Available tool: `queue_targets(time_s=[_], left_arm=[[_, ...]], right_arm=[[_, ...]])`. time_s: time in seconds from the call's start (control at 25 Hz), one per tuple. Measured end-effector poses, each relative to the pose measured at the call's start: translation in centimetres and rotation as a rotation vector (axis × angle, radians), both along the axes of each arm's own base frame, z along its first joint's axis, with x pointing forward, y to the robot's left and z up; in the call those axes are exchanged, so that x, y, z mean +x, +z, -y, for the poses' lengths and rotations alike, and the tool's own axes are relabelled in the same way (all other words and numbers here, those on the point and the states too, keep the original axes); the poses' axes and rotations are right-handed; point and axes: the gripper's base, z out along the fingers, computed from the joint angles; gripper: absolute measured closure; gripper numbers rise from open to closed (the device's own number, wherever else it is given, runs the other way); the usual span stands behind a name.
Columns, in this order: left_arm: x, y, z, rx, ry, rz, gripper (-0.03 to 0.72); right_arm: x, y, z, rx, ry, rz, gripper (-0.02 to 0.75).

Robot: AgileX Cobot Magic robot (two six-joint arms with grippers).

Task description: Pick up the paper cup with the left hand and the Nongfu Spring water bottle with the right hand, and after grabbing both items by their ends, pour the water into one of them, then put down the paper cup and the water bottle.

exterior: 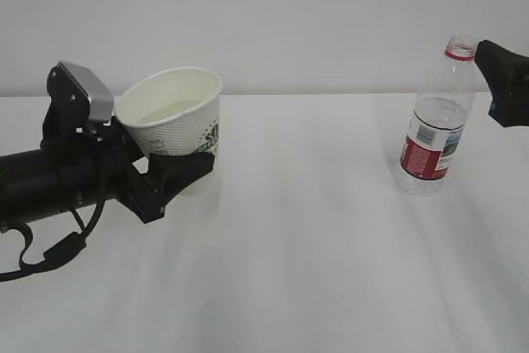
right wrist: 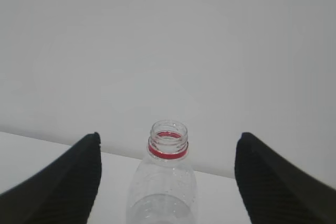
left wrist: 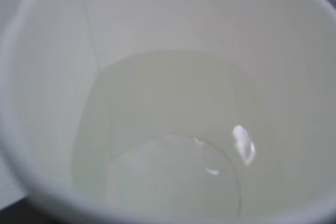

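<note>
The table (exterior: 314, 287) bears the bottle (exterior: 434, 121), upright at the right; the right hand (right wrist: 168, 182) stands released, jaws wide of the neck, touching nothing; the left hand (exterior: 169, 175) grips the cup (exterior: 178, 113), tilted, water (left wrist: 173, 145) pooled inside; I judge the cup should be levelled first, lowered gently, then freed.

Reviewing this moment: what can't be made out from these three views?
- Right hand: exterior view, mostly cut off by the edge.
- Paper cup outside: left wrist view shows only its inside and the water.
- Water bottle lower body: right wrist view, below the frame.
</note>
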Motion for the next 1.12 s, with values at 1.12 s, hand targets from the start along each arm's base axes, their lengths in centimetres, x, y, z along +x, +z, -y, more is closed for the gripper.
queue_targets(time_s=[1.12], left_arm=[[3.1,0.0,-6.3,-0.014,0.376,0.038,0.197]], right_arm=[[0.0,0.0,0.0,0.002,0.000,0.000,0.145]])
